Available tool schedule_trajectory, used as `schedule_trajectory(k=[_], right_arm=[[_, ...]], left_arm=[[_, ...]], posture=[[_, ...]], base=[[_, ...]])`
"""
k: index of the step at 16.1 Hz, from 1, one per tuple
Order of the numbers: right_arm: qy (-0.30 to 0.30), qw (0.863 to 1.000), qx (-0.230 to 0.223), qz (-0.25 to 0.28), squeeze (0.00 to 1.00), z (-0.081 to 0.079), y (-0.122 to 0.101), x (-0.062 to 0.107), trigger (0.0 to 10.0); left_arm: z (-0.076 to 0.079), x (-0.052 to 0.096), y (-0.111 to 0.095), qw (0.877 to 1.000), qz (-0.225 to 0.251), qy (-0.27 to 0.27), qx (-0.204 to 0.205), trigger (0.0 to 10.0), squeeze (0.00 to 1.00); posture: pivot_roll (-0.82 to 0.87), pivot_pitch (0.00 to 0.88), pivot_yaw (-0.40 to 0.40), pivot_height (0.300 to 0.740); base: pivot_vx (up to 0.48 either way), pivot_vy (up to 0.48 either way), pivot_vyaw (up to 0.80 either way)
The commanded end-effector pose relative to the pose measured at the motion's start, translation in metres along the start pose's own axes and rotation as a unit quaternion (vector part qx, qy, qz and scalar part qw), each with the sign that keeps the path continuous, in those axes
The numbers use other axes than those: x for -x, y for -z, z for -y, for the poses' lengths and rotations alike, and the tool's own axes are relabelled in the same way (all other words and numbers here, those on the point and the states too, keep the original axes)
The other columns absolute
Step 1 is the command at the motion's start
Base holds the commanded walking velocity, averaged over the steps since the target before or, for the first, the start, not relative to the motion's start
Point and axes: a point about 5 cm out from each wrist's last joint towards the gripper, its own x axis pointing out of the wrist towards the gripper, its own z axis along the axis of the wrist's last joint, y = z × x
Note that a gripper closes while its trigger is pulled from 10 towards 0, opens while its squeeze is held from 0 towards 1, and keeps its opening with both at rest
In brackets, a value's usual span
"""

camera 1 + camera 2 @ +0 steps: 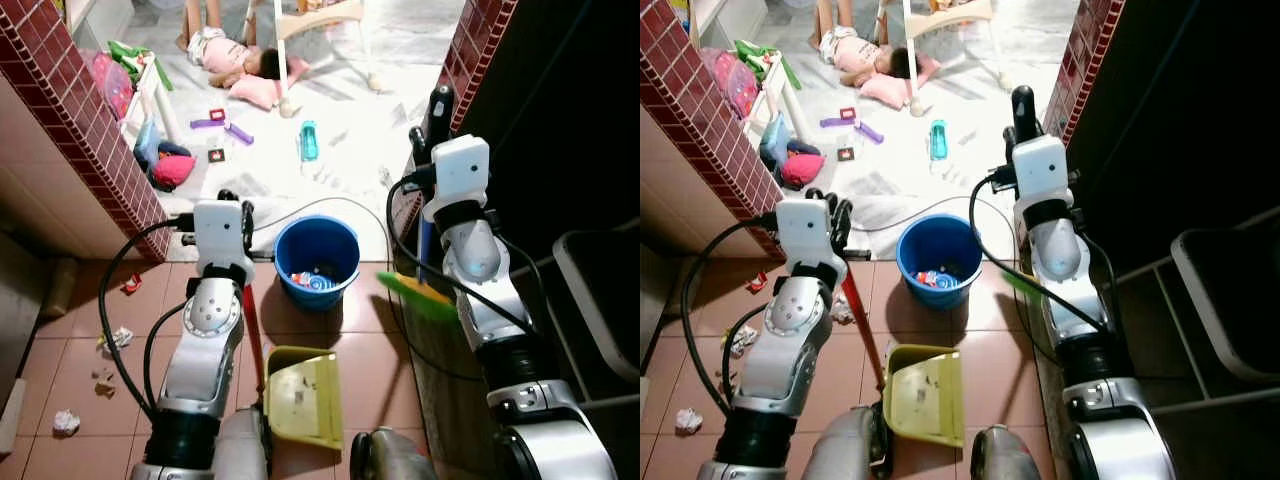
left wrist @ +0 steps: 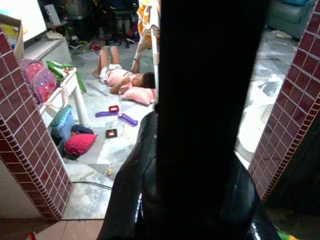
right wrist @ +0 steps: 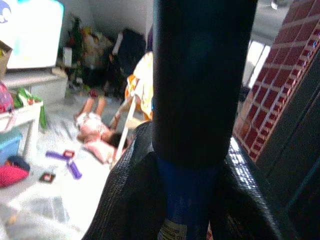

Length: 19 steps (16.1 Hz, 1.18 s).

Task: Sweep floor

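Paper scraps point(image 1: 66, 421): I see them on the red tiles, far left; light, easy to push.
Left gripper point(image 1: 232, 212): pinched on the dustpan's red stick point(image 1: 254, 340).
Dustpan point(image 1: 303, 397): yellow, on the floor by my feet; light, stiff plastic.
Bucket point(image 1: 317, 259): blue, right ahead, in my way.
Right gripper point(image 1: 438, 110): squeezed on the blue broom handle point(image 3: 186, 200); I think it is stiff and long.
Broom head point(image 1: 417, 296): green, off the floor.
Wall point(image 1: 490, 30): brick, close beside.

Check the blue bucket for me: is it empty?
No, the blue bucket holds a few small red and white bits of litter at its bottom.
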Motion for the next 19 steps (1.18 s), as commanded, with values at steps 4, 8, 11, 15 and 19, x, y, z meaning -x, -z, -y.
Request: schedule_trajectory(k=[4,8,11,15,19], right_arm=[[-0.019,0.997,-0.076,-0.006,0.0,-0.003,-0.005,0.003,10.0],[-0.014,0.994,-0.104,-0.036,0.0,-0.006,0.001,0.007,10.0],[-0.008,0.994,-0.102,-0.038,0.0,-0.006,0.001,0.004,10.0],[-0.009,0.993,-0.102,-0.056,0.0,-0.01,0.003,0.004,10.0],[-0.001,0.994,-0.088,-0.063,0.0,-0.012,0.005,0.002,10.0]], left_arm=[[0.003,0.0,-0.005,1.0,0.007,0.006,0.002,10.0,0.0],[0.005,0.0,-0.006,1.0,0.014,0.015,-0.004,10.0,0.0],[0.008,0.001,-0.005,1.0,0.01,0.023,-0.001,10.0,0.0],[0.012,0.001,-0.006,0.999,0.012,0.037,-0.001,10.0,0.0],[0.016,0.002,-0.006,0.999,0.011,0.047,-0.003,10.0,0.0]], posture=[[-0.06,0.055,0.007,0.74],[-0.06,0.057,0.006,0.74],[-0.06,0.057,0.006,0.74],[-0.05,0.061,0.007,0.74],[-0.05,0.067,0.006,0.74]], base=[[0.0,0.0,0.0],[0.0,0.143,0.0],[0.0,0.439,0.0],[0.0,0.452,0.0],[0.0,0.45,0.0]])
